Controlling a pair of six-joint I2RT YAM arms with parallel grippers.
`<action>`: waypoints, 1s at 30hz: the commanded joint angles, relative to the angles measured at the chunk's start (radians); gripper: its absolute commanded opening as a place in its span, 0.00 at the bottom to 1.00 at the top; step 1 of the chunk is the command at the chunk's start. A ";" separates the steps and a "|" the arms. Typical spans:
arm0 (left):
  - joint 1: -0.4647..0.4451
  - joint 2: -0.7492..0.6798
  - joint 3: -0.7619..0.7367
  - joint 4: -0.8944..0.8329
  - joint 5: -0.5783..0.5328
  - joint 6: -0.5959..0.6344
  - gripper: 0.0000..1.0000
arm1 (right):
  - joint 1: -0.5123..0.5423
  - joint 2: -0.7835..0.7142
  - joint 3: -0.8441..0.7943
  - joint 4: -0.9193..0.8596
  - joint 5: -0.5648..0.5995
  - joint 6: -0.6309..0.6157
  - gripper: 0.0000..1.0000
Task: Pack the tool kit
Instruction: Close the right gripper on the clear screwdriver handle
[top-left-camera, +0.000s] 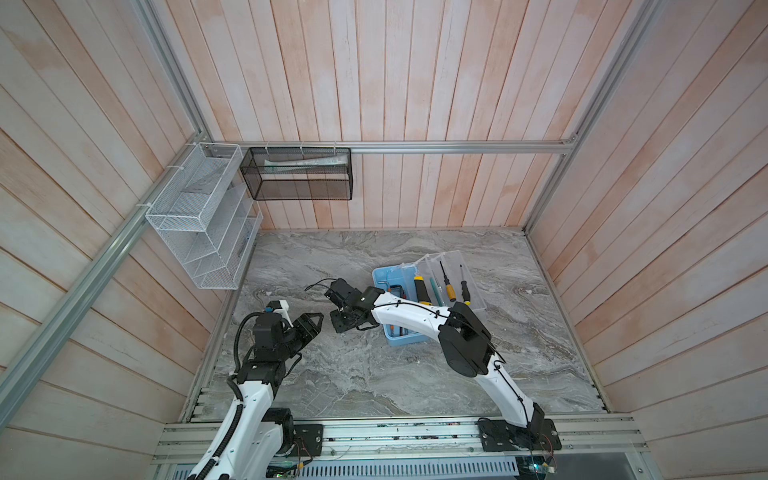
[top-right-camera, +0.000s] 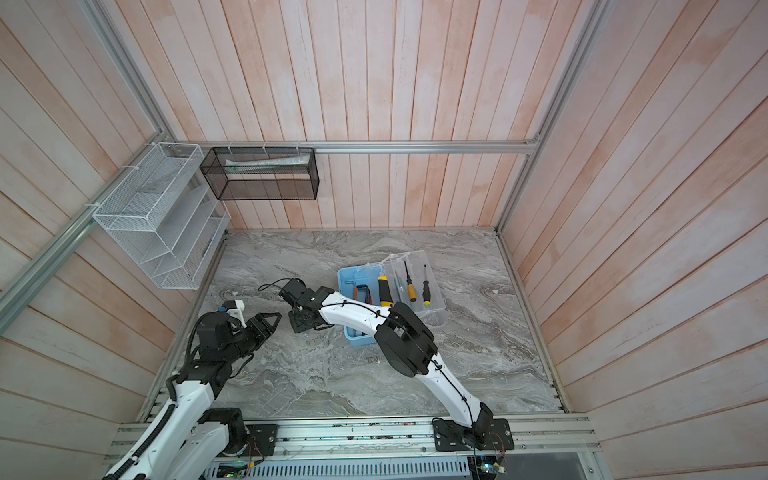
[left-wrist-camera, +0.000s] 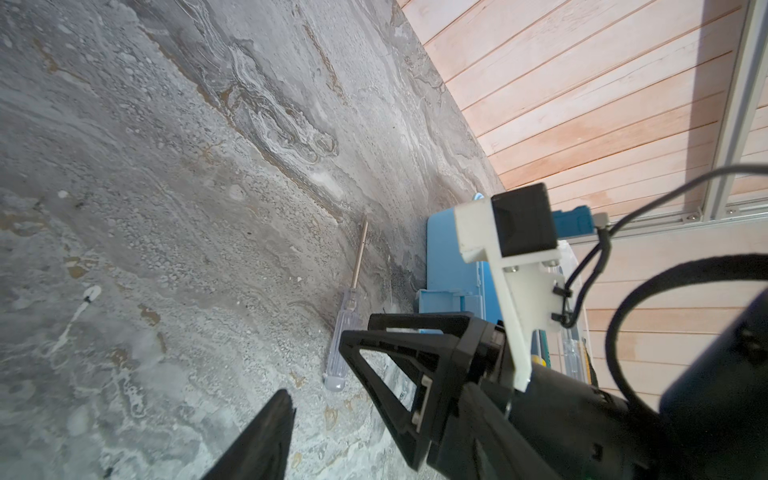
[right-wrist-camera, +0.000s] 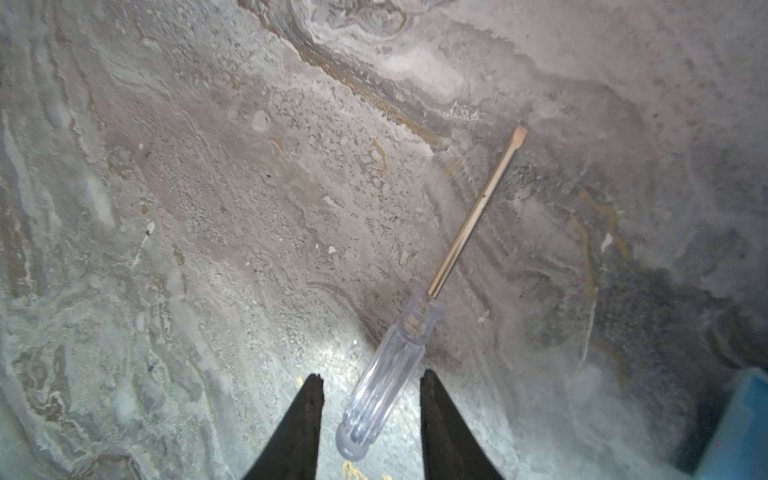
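The tool kit (top-left-camera: 384, 277) is a light-blue case on the marble table, its clear lid (top-left-camera: 471, 299) thrown open to the right with yellow-and-black screwdrivers (top-left-camera: 446, 286) clipped in it. A clear-handled flat screwdriver (right-wrist-camera: 399, 357) lies on the table left of the case, hidden under the arm in both top views. My right gripper (right-wrist-camera: 372, 376) is open and straddles its handle, with a gap on each side. My left gripper (top-left-camera: 316, 325) hangs open just left of it, holding nothing. The left wrist view shows the screwdriver (left-wrist-camera: 340, 332) beside the case (left-wrist-camera: 449, 257).
A white wire-mesh rack (top-left-camera: 199, 216) hangs on the left wall. A black mesh basket (top-left-camera: 299, 174) hangs on the back rail. Wooden walls close in the table on three sides. The right arm's forearm crosses over the case.
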 joint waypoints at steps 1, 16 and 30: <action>0.008 0.004 -0.021 0.008 0.017 0.022 0.66 | 0.009 0.036 0.042 -0.053 0.027 -0.012 0.37; 0.008 0.024 -0.026 0.027 0.025 0.023 0.66 | 0.013 0.089 0.084 -0.088 0.049 -0.025 0.32; 0.008 0.046 -0.018 0.041 0.049 0.033 0.66 | 0.008 0.092 0.080 -0.095 0.049 -0.034 0.13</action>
